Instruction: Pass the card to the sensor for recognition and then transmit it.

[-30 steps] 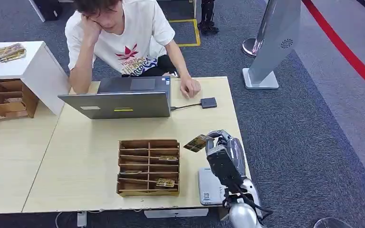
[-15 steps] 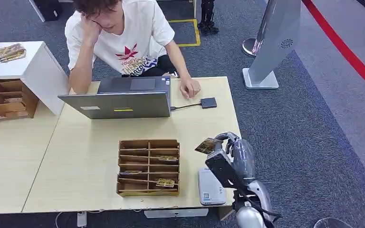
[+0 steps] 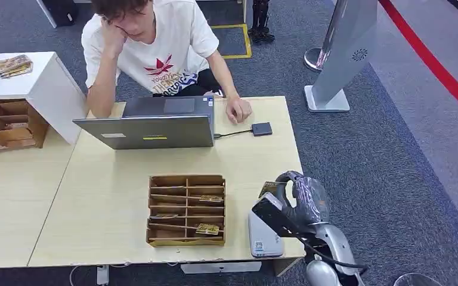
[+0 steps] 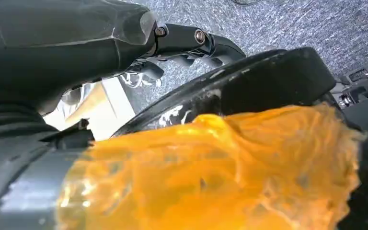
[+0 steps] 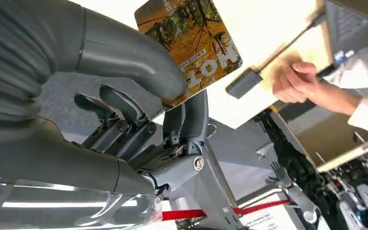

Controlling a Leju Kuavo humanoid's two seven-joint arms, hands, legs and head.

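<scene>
The right hand [image 3: 295, 199] is pinching the card [image 5: 190, 45] by one edge between thumb and finger, just at twelve o'clock of the sensor [image 3: 262, 235]; thin, stiff, light and likely slick, it is probably needing that firm edge hold.

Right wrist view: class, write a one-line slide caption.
Right hand pinches an autumn-print card above the pale table, a person's hand beyond.
</scene>
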